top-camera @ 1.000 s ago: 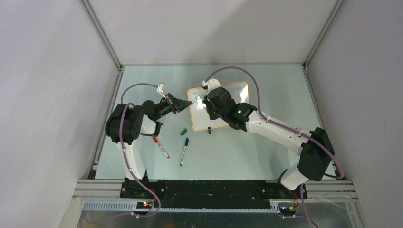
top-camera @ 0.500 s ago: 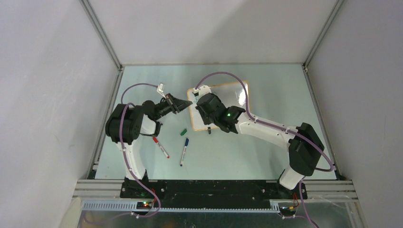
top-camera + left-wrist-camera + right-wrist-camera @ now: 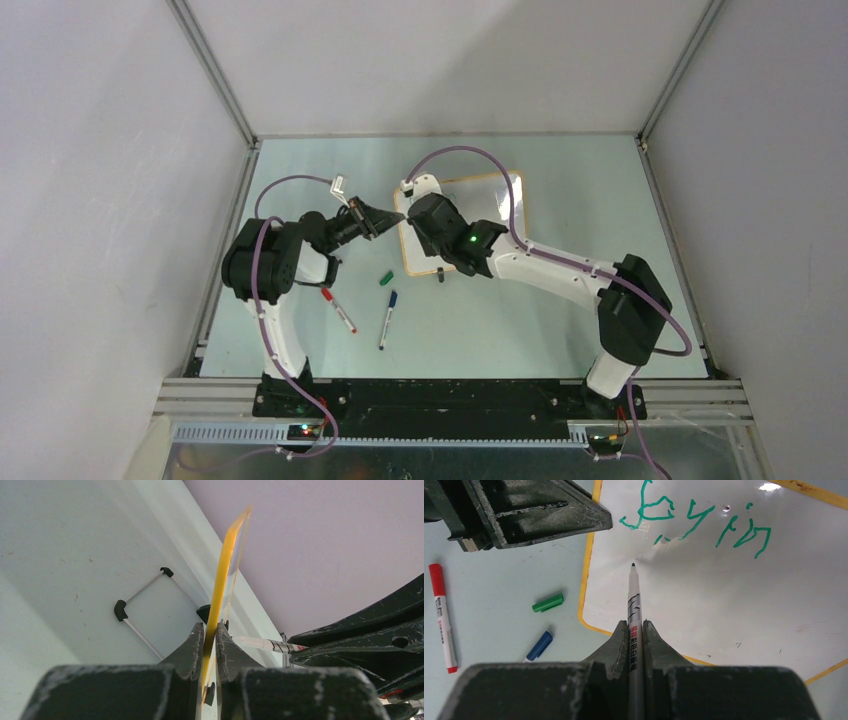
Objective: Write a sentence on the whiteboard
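We see the whiteboard (image 3: 490, 200) at the middle of the table (image 3: 560, 300), its left edge pinched tight in the left hand (image 3: 210, 630). The right hand (image 3: 635, 627) is clamped on a marker (image 3: 633, 600), whose tip points just below the green sentence (image 3: 694, 522), which reads roughly "Joy in". We cannot tell whether the tip touches. A green cap (image 3: 548, 602), a blue marker (image 3: 539, 646) and a red marker (image 3: 442, 615) lie near-left of the board.

green sentence (image 3: 696, 524), white whiteboard (image 3: 724, 605), red marker (image 3: 441, 615), green cap (image 3: 547, 602)
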### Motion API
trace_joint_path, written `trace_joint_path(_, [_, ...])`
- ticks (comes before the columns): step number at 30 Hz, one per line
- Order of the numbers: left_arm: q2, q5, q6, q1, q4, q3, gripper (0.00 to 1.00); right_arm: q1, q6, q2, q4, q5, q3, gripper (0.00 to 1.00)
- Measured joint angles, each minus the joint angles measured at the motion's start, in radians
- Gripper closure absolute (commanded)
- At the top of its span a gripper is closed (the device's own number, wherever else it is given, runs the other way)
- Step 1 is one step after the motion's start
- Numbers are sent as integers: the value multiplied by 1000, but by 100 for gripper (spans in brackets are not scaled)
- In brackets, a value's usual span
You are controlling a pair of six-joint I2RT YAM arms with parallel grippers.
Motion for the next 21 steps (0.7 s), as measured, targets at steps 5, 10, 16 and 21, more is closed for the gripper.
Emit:
trace_joint_path(5, [0,0,0,0,0,0,100,3,0,20,-8,18,15,100])
trace_joint_path(10, [0,0,1,0,0,0,100,5,0,46,-23,32,43,100])
trace_joint_path(16, [1,0,2,0,0,0,100,10,0,60,-37,44,61,100])
trace_joint_path(21, [1,0,2,0,0,0,100,13,0,63,-41,42,63,100])
